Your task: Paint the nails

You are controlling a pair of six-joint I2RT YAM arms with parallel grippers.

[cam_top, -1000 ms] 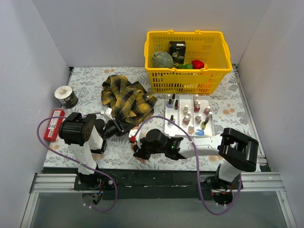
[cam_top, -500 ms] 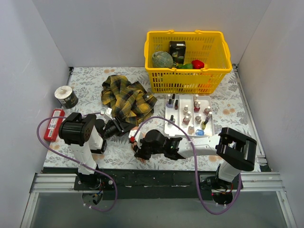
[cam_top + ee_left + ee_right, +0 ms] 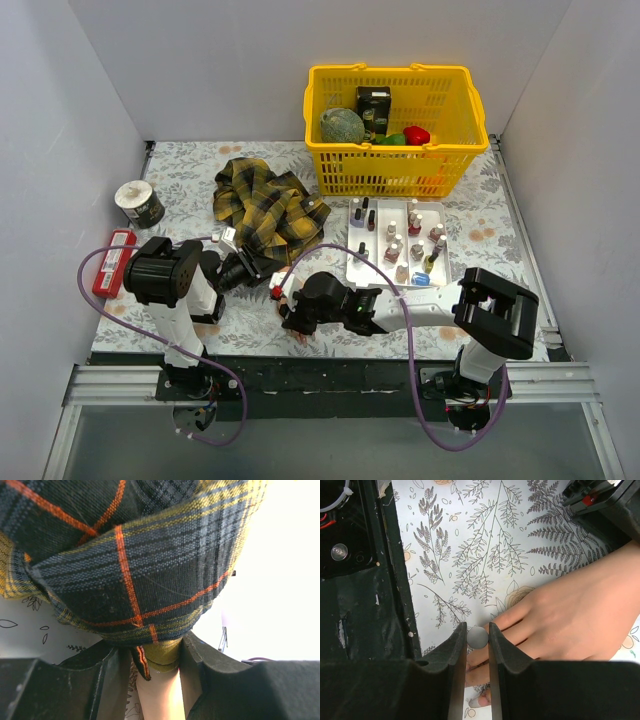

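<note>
The peach mannequin hand (image 3: 570, 610) lies palm down on the floral cloth, its fingers pointing toward the table's near edge. One nail (image 3: 482, 700) shows below my right jaws; the other nails are hidden. The yellow-and-black plaid sleeve (image 3: 265, 210) trails toward the back. My left gripper (image 3: 246, 268) is shut on the mannequin's wrist (image 3: 157, 690), just below the sleeve cuff (image 3: 135, 565). My right gripper (image 3: 290, 316) hovers over the fingertips, shut on a small round grey brush cap (image 3: 478, 637). The brush tip itself is hidden.
A white tray (image 3: 355, 268) of several polish bottles stands to the right of the hand. A yellow basket (image 3: 392, 172) sits at the back right. A tape roll (image 3: 138, 203) and a red flat object (image 3: 113, 262) lie at the left. The black table rail (image 3: 365, 610) runs close to the fingertips.
My right gripper has edged slightly left over the fingertips. The left arm and the mannequin hand have not moved.
</note>
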